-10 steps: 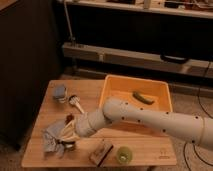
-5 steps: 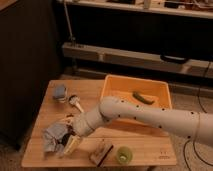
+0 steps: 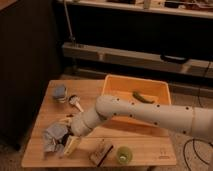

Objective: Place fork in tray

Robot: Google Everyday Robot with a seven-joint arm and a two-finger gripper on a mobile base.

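The orange-yellow tray [image 3: 112, 85] stands at the back right of the wooden table, with a dark green oblong item [image 3: 140, 96] inside it. My white arm reaches from the right across the table in front of the tray. My gripper [image 3: 70, 141] hangs low over the front left of the table, right beside a crumpled blue-grey bag [image 3: 52, 138]. I cannot make out a fork; it may be hidden under the gripper or the bag.
A blue-grey cup [image 3: 60, 93] and a small white utensil-like item [image 3: 75, 102] sit at the table's back left. A brown brush-like object [image 3: 101, 151] and a green cup [image 3: 123, 154] sit near the front edge. A dark cabinet stands to the left.
My arm has barely moved, keeping the gripper next to the crumpled bag. The other objects have not moved.
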